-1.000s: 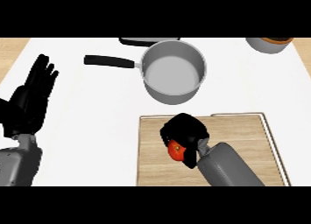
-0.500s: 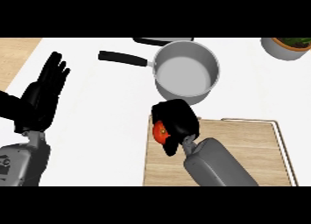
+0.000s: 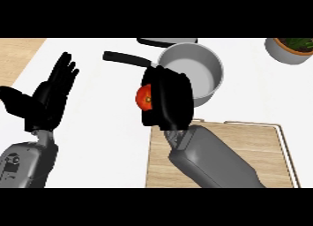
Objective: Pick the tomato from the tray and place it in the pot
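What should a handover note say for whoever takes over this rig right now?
Right hand: shut on the tomato, held up just beyond the tray's far edge, at the pot's near-left rim.
Left hand: open, fingers up, resting at the view's left, holding nothing.
Pot: on the counter beyond the tray, nothing visible inside.
Tray: lower right, under the right forearm; the tomato is off it.
Done: tomato picked.
Left: bring it over the pot's opening, lower it and release.
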Motion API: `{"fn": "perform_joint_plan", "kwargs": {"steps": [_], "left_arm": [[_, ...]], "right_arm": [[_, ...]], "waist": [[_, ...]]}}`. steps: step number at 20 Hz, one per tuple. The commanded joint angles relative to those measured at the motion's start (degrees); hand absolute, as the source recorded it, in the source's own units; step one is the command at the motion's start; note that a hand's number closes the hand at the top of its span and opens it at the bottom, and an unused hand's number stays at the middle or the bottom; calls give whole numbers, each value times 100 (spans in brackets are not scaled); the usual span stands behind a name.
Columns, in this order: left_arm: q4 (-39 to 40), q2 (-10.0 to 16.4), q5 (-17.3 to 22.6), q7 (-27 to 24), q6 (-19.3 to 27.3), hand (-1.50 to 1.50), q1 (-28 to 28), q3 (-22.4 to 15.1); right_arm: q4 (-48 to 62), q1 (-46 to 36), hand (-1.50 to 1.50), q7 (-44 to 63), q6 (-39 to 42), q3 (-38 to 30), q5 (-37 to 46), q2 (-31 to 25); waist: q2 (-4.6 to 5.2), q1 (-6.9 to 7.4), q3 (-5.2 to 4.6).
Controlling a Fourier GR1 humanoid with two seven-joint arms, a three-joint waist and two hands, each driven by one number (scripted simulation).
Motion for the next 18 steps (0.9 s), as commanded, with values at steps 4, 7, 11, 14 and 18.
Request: {"fn": "perform_joint_plan", "kwargs": {"steps": [4, 7, 11, 14, 18], "left_arm": [[96, 16, -42, 49, 31, 0, -181, 20], [182, -13, -59, -104, 41, 0, -59, 47], [208, -112, -115, -115, 107, 0, -106, -24], [249, -185, -168, -109, 194, 0, -146, -51], [137, -16, -134, -59, 156, 0, -183, 94]], "right_arm": [[500, -1191, 150, 2108, -1065, 459, 702, 2], [650, -1545, 150, 2625, -1251, 523, 684, 1], [960, -1824, 150, 2865, -1566, 431, 554, 0], [1562, -1976, 150, 2663, -1872, 187, 485, -1], [1928, -1945, 150, 2699, -2315, 237, 397, -1]], "waist": [[44, 33, -14], [58, 17, -13], [84, -54, -4], [147, -105, 1], [127, -133, 6]]}}
